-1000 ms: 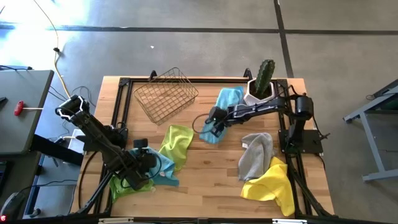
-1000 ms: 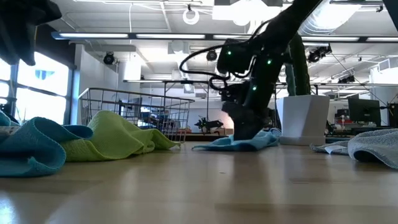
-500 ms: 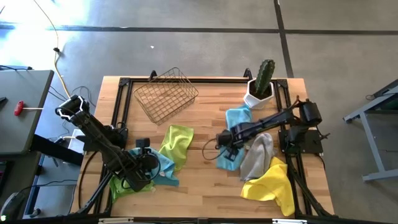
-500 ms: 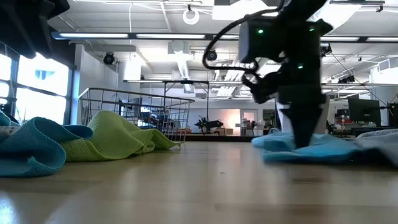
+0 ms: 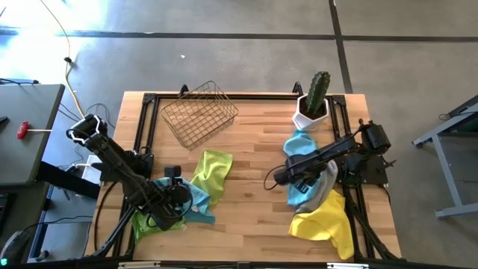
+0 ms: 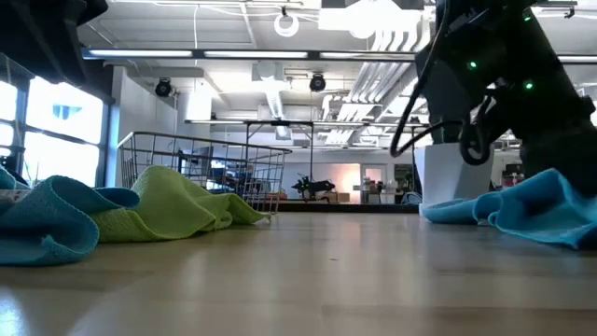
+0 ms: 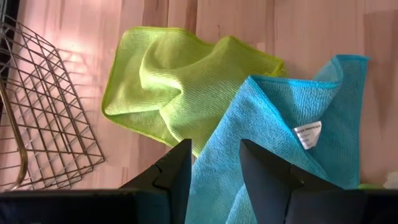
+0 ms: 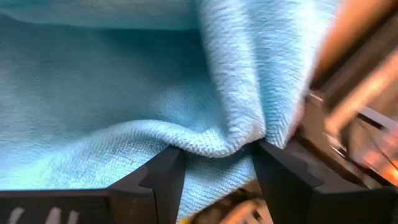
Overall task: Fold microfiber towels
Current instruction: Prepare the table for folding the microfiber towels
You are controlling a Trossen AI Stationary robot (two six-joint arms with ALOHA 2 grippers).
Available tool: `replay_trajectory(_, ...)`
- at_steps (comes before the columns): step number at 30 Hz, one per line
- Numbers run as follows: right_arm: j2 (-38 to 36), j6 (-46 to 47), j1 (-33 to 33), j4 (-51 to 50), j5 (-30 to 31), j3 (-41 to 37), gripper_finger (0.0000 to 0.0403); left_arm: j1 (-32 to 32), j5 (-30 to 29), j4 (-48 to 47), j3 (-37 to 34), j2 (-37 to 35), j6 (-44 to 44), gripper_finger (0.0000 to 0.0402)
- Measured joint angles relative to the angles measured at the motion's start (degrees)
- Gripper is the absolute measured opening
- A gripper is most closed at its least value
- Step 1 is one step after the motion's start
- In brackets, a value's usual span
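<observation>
My right gripper [image 5: 286,178] [image 8: 217,149] is shut on a light blue towel [image 5: 300,146] [image 6: 522,201]. That towel lies stretched from the cactus pot [image 5: 314,104] toward the near edge, partly over a grey towel [image 5: 324,183]. A yellow towel [image 5: 323,223] lies nearer. My left gripper [image 5: 178,194] [image 7: 215,146] is at the near left, part open above a second light blue towel [image 5: 197,203] [image 7: 292,118], which rests on a lime green one [image 5: 149,223]. Another lime green towel [image 5: 211,173] [image 7: 168,81] lies crumpled at mid-table. My left gripper has nothing between its two fingers, which slant down from the table's left. The blue towel below lies slack on the table and the lime green one. My right gripper pinches a rounded fold of the towel [image 8: 217,138] between its two fingers, several layers thick. The fingers slant down from the table's right. The towel lies on the table and on the grey towel, its held part lifted a little.
A wire basket [image 5: 198,113] [image 6: 205,168] stands upright at the far left of the table. A dark metal frame [image 5: 142,134] runs around the wooden top. Bare wood shows in the middle [image 5: 250,217] between the two groups of towels.
My right gripper has gone toward the table's right and near edges, turning as it went. It dragged the light blue towel along the table from left of the cactus pot onto the grey towel. The towel is now drawn out long.
</observation>
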Motion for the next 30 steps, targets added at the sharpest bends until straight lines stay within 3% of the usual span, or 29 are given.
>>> replay_trajectory(9, -1.87, 4.57, -0.04, -7.87, 4.75, 0.24, 0.0181, 0.00, -3.12, 0.26, 0.00, 0.00, 0.21, 0.0126)
replay_trajectory(24, -1.76, 3.96, 0.19, -7.64, 8.49, 0.24, 0.0181, 0.01, -6.39, 1.96, 0.00, 0.00, 0.21, 0.0126)
replay_trajectory(30, -1.76, 7.97, 0.57, -4.99, 13.65, 0.26, 0.0181, 0.00, -6.39, 2.23, 0.00, 0.00, 0.21, 0.0126)
